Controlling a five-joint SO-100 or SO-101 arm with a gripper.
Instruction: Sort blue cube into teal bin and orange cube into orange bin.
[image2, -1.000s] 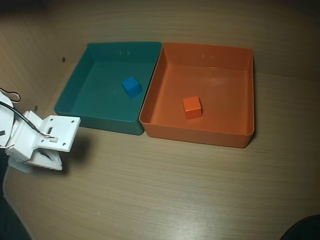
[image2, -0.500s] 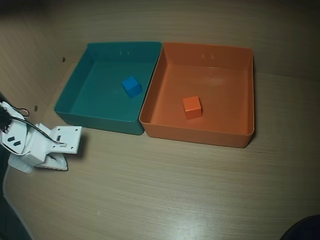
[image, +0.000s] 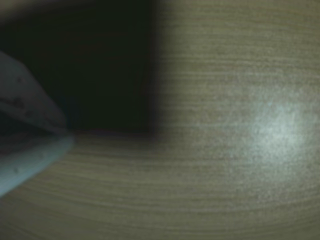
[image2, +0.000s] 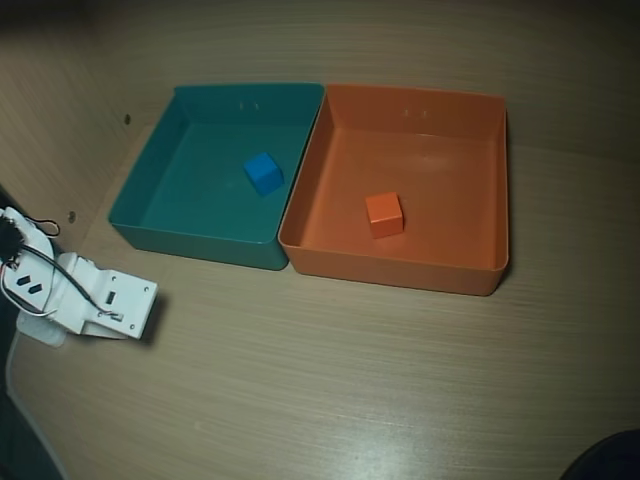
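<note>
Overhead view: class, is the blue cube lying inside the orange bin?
No, the blue cube rests on the floor of the teal bin; the orange bin holds the orange cube.

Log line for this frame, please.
blue cube: in teal bin | orange cube: in orange bin | gripper: empty, off to left

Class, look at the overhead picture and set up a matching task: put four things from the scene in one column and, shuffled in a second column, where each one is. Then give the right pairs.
Things:
1. blue cube
2. orange cube
3. teal bin
4. white arm

Places in the overhead view:
A. inside the orange bin
B. on the table, left of the orange bin and touching it
C. low at the left edge, outside both bins
D. inside the teal bin

Pairs: 1-D, 2-A, 3-B, 4-C
</note>
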